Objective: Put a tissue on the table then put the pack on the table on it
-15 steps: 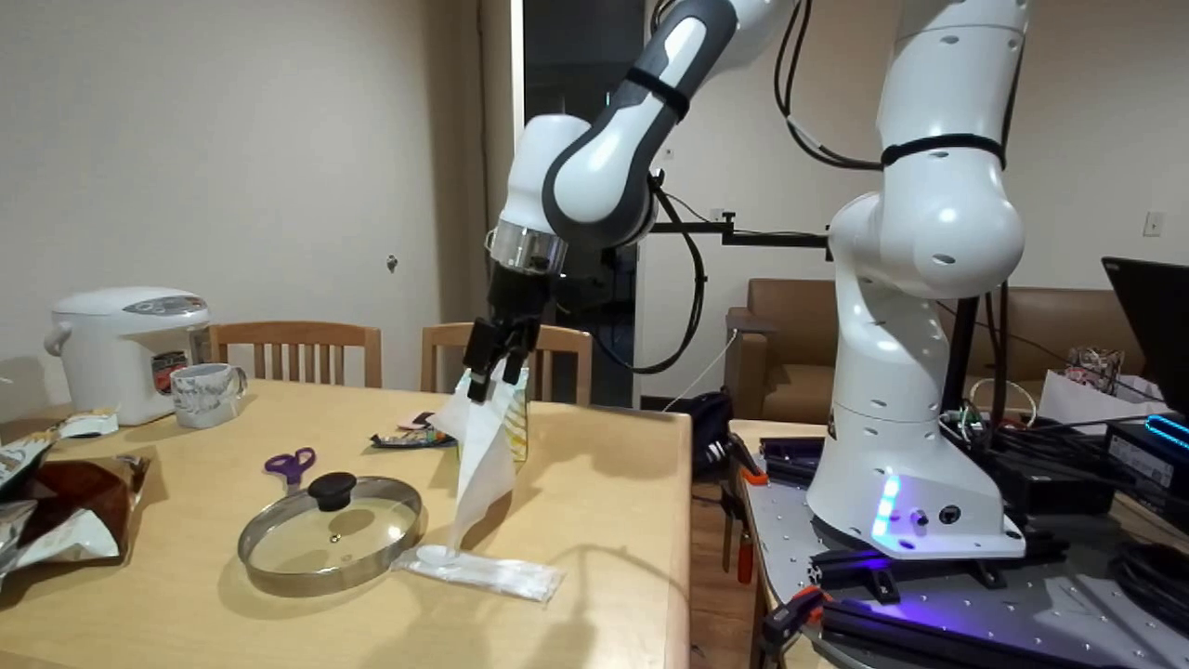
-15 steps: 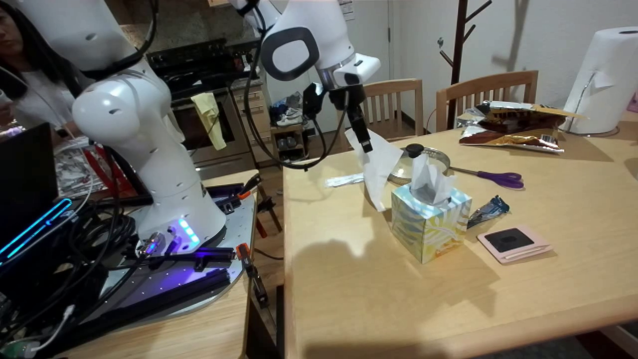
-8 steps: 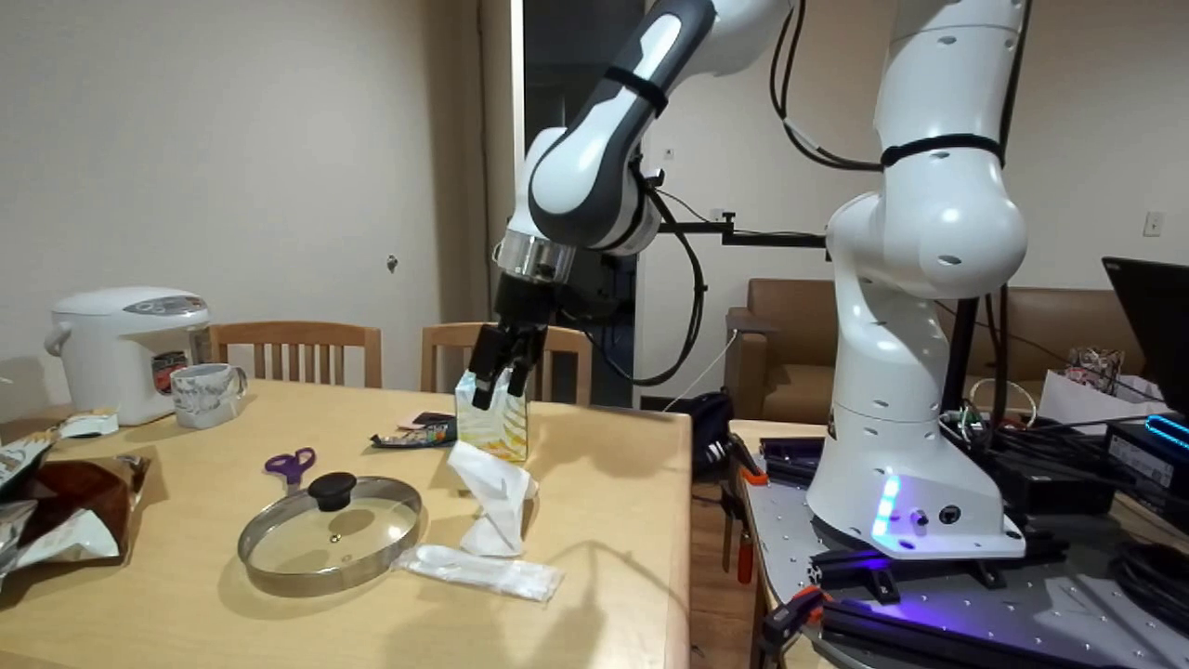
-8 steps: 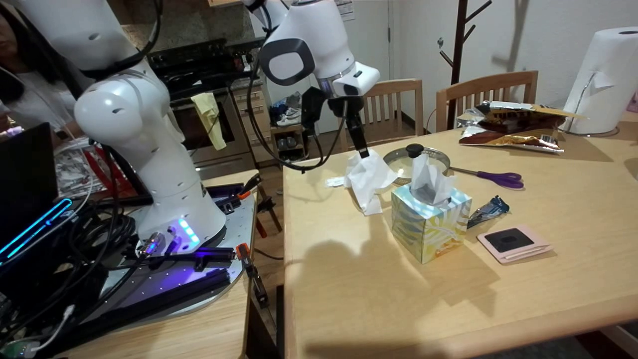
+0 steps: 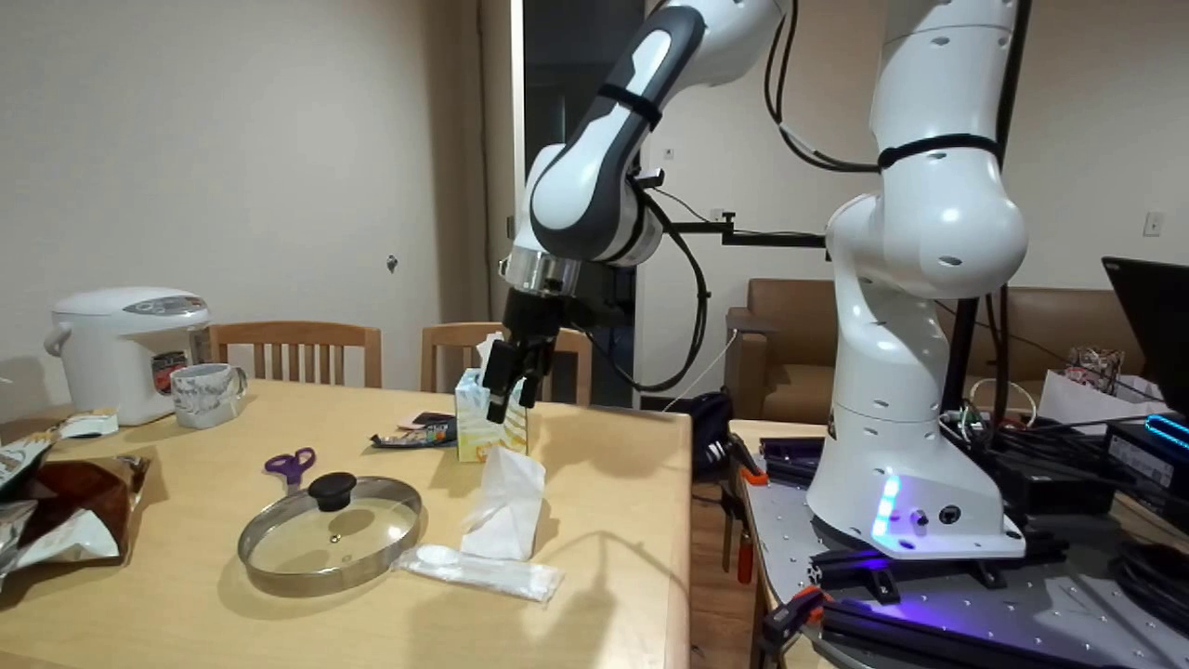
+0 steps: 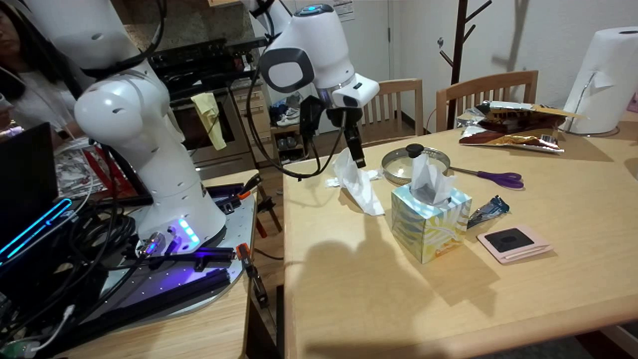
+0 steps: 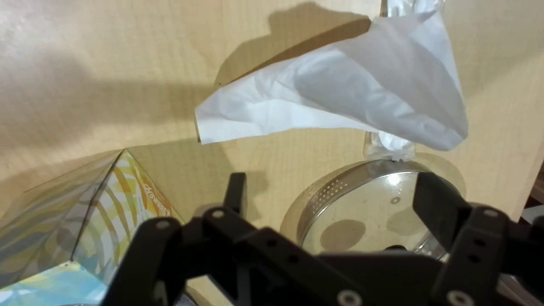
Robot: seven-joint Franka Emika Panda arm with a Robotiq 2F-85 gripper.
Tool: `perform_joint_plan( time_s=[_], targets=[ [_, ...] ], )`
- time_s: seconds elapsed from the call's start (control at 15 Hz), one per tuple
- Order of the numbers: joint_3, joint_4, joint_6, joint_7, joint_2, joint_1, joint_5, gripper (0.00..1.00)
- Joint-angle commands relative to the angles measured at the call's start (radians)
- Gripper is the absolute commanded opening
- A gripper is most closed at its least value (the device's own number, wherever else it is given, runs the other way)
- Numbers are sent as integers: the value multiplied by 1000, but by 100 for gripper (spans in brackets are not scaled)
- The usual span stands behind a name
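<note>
One end effector (image 7: 330, 187): jaws wide apart, holding nothing, above the counter (image 5: 613, 483)
White tissue (image 7: 331, 95): next outward, clear of the jaws; whether resting on the pack (image 5: 483, 571) or just beside it, cannot tell
Pack: past the tissue, its middle hidden in the wrist view, one end near the glass lid (image 5: 316, 548)
Pack's long axis: roughly square to the line the jaws close along, so likely graspable across its width

In the wrist view the tissue (image 7: 340, 89) hid the middle of the pack (image 7: 391, 146), whose one end was cut off; whether they touched was unclear. The end effector (image 7: 329, 182) hid part of the lid (image 7: 357, 208). In an exterior view the left edge cut off a person (image 6: 40, 97).
</note>
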Motion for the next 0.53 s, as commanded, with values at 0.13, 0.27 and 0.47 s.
perform_joint_plan(
  time_s=[0.13,0.27,0.47],
  targets=[
    [-4,18,-19,-101,-17,7,35,100],
    [0,47,-11,-137,-19,14,39,100],
    [3,109,1,-207,-5,28,38,100]
  ],
)
